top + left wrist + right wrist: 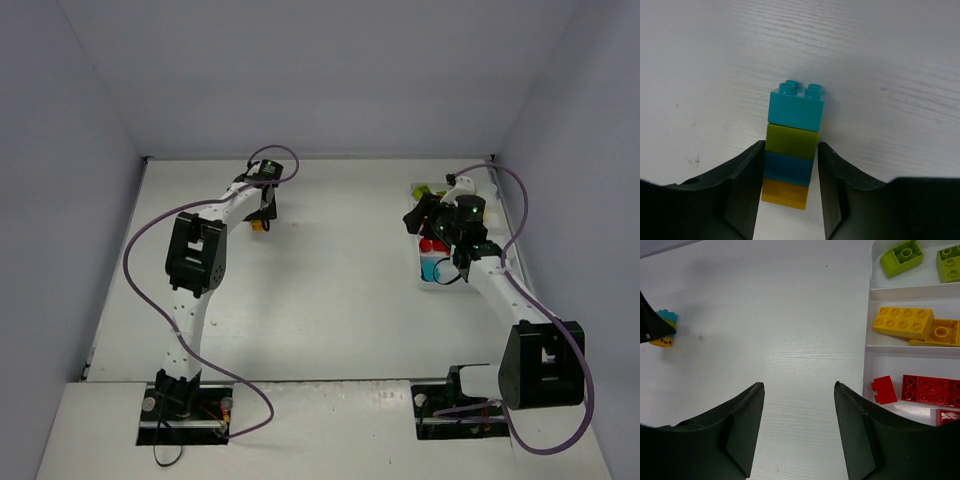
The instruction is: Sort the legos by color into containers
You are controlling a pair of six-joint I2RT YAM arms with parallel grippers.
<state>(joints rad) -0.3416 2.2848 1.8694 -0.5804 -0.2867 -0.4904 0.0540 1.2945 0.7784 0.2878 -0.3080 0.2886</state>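
Observation:
A stack of legos (pixel 792 125), cyan, lime, cyan and yellow-orange, lies on the white table at the far left (pixel 260 226) and shows small in the right wrist view (pixel 664 330). My left gripper (pixel 791 145) has its fingers against both sides of the stack's lower half. My right gripper (pixel 798 385) is open and empty over the table, just left of the white tray of containers (pixel 867 340). The compartments hold lime bricks (pixel 901 257), yellow bricks (pixel 903 322) and red bricks (pixel 930 390).
The tray (pixel 425 283) stands at the right under the right arm, with a cyan piece (pixel 437 268) in its near end. Grey walls close the table at the back and on both sides.

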